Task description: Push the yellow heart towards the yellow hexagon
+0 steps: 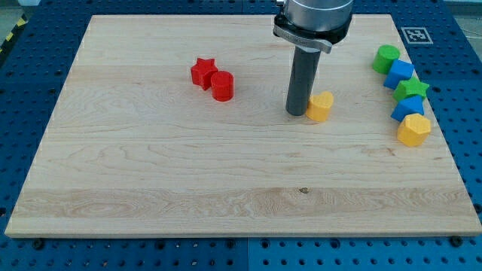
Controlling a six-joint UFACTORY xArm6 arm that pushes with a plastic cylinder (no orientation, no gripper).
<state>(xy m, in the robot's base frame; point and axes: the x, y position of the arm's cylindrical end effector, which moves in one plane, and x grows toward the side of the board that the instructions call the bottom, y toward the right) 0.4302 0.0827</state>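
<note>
Altogether two red, two yellow, two blue, two green blocks; my tip (296, 113) touches the yellow heart (321, 107); no pincer shows.

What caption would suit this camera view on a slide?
My tip touches the yellow heart from the view's left, with the yellow hexagon farther right.

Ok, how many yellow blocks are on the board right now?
2. The yellow heart sits near the middle, just to the view's right of my tip. The yellow hexagon is at the bottom of the cluster by the view's right edge. None seem hidden.
</note>
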